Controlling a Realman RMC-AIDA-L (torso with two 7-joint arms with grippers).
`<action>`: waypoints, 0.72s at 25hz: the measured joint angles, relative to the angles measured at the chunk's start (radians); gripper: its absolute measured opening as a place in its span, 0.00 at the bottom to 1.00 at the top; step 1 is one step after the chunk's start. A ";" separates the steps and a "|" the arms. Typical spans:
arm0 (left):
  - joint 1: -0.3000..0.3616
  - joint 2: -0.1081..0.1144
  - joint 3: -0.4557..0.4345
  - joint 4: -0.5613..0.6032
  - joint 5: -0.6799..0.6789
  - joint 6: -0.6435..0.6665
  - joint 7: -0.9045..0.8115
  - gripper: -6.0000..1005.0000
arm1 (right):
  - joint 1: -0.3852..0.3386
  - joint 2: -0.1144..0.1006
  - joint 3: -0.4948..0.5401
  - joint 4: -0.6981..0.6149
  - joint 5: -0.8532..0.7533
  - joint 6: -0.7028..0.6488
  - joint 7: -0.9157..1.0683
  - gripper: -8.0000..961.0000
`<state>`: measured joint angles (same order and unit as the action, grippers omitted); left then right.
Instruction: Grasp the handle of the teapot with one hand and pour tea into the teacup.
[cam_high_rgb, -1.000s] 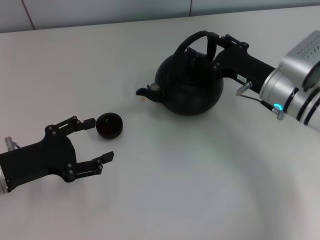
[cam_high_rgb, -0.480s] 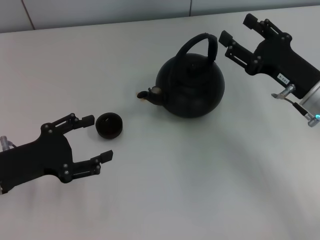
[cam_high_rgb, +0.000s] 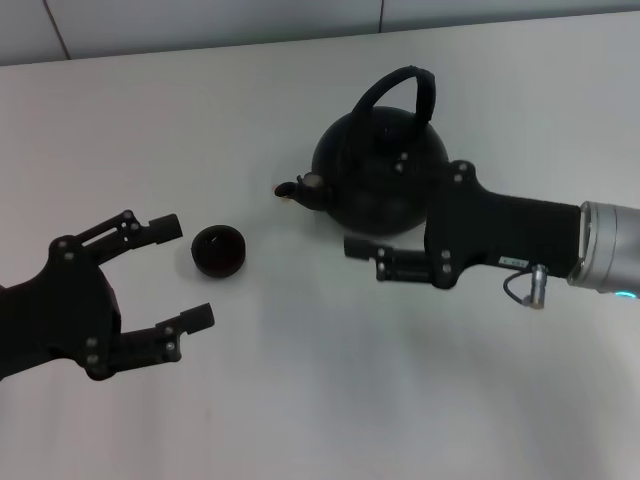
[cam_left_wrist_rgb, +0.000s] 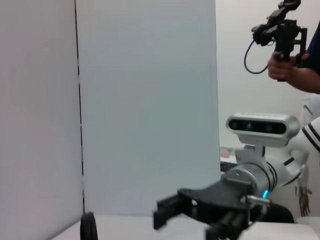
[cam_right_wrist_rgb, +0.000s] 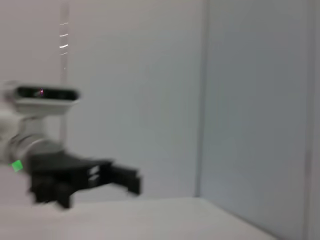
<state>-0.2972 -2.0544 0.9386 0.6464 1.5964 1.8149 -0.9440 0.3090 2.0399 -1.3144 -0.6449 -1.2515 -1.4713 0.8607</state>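
Note:
The matte-black teapot (cam_high_rgb: 385, 180) stands on the white table right of centre, its spout (cam_high_rgb: 295, 188) pointing left. Its arched handle (cam_high_rgb: 398, 82) stands free, with nothing touching it. The small black teacup (cam_high_rgb: 218, 250) sits to the left of the spout. My right gripper (cam_high_rgb: 350, 203) hangs open on the near side of the teapot, pointing left toward the teacup, and its upper finger overlaps the pot's body. It also shows in the left wrist view as the right gripper (cam_left_wrist_rgb: 186, 218). My left gripper (cam_high_rgb: 186, 273) is open just left of the teacup, holding nothing.
The white table (cam_high_rgb: 330, 400) stretches toward the near edge. A pale wall with panel seams (cam_high_rgb: 200, 20) runs along the far edge. The left wrist view shows the robot's right wrist camera (cam_left_wrist_rgb: 262, 125) and a person holding a camera rig (cam_left_wrist_rgb: 282, 35).
My right gripper was open at the handle one second ago, then drew back right. It now hangs in front of the teapot. The left gripper shifted slightly nearer.

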 joint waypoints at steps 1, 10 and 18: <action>-0.004 0.002 -0.012 -0.001 0.004 0.007 -0.001 0.86 | -0.001 0.001 0.008 -0.015 -0.031 -0.013 0.009 0.78; -0.003 0.006 -0.015 -0.009 0.011 0.000 -0.002 0.86 | -0.041 0.022 0.030 -0.094 -0.147 -0.025 0.041 0.78; 0.003 0.006 -0.007 -0.010 0.020 -0.026 -0.002 0.86 | -0.046 0.024 0.031 -0.088 -0.152 -0.022 0.042 0.79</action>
<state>-0.2938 -2.0485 0.9316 0.6363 1.6160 1.7885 -0.9464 0.2635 2.0639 -1.2838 -0.7331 -1.4037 -1.4934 0.9022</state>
